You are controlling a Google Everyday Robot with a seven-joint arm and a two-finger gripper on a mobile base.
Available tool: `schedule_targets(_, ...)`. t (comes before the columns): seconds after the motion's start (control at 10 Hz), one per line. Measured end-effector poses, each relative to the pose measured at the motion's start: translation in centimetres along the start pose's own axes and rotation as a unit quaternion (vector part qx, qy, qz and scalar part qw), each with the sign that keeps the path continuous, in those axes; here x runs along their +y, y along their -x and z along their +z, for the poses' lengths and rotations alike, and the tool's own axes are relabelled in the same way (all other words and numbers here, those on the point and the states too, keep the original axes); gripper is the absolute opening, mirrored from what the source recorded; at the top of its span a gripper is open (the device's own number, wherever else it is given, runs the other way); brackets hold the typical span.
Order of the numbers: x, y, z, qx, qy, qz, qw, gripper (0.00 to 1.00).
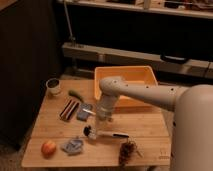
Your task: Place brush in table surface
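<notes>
The brush [104, 134] lies flat on the table surface [145, 127] near the front middle. Its white handle runs left to right, with the dark head [89, 132] at the left and the dark tip at the right. My gripper [101, 120] points down just above the head end of the brush, hanging from the white arm that reaches in from the right. I cannot tell whether it still touches the brush.
An orange bin [125, 80] stands at the back right. A striped red-brown block [69, 109] and a grey pad [84, 111] lie left of the gripper. A cup [53, 86], a green item [76, 94], an apple [48, 148], a grey crumpled thing [73, 145] and a pine cone [128, 150] also sit here.
</notes>
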Motion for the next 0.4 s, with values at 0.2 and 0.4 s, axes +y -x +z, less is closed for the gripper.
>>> schedule_targets(0.2, 0.03, -0.02, -0.02, 0.0, 0.0, 0.0, 1.0, 0.71)
schedule_targets(0.4, 0.03, -0.02, -0.03, 0.0, 0.0, 0.0, 1.0, 0.71)
